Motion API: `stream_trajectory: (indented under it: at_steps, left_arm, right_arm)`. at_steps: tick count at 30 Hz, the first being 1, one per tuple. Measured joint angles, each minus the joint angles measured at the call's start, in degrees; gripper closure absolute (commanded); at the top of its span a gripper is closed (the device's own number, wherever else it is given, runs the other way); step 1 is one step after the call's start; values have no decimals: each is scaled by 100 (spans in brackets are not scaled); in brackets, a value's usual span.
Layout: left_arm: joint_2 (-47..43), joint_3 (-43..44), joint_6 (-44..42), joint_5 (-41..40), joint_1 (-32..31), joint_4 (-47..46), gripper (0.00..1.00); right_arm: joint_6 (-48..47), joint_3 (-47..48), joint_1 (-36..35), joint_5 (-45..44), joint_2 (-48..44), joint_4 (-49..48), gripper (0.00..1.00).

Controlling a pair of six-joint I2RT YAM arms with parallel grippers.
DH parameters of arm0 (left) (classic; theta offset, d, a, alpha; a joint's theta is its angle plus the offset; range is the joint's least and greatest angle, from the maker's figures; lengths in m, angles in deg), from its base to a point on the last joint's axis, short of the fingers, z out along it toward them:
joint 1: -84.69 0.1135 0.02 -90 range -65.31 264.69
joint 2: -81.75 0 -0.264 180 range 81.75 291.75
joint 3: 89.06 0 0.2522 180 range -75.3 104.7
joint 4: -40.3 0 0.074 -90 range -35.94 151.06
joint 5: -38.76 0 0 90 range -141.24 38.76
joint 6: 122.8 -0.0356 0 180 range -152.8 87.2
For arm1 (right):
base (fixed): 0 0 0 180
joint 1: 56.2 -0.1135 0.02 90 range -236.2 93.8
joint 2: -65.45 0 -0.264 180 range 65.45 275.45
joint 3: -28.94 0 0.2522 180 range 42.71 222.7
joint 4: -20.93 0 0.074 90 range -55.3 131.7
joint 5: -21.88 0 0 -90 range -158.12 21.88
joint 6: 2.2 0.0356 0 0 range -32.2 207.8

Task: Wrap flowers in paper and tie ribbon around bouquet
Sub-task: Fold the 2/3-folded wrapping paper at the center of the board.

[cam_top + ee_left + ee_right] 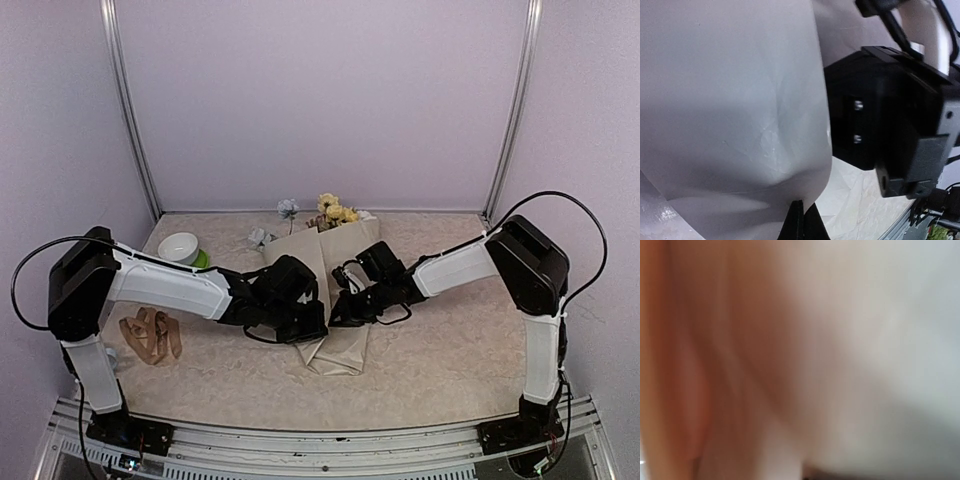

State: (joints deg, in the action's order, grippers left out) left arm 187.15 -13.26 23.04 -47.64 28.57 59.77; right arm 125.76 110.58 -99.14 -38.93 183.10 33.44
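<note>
paper (pixel 730 100) fills both wrist views, left gripper (pixel 799 220) seemingly pinching its edge, right gripper (pixel 337 315) pressed closed.

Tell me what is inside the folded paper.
The flowers: yellow and pale blue blooms stick out at the far end of the paper. Their stems are covered by the sheet, so how they lie inside cannot be seen.
</note>
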Motion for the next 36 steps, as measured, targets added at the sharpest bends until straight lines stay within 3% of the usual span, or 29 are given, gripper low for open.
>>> stream_trajectory:
  at_steps: [9,15,23,28,36]
  left_arm:
    - [282,1108,-1025,-260,-492,892,100]
    - [691,1405,-1526,-260,-699,1384,100]
    - [938,1419,-1738,-162,-702,1655,100]
    - [938,1425,-1801,-144,-708,1672,100]
    - [938,1556,-2022,-306,-826,1683,100]
  right_arm:
    - [-9,70,76,131,57,221,100]
    - [245,-323,192,385,-24,-238,100]
    - [348,-800,363,35,-1327,-136,100]
    - [273,-1191,824,-179,-2011,-125,100]
    - [330,-2061,940,-44,-1346,-352,100]
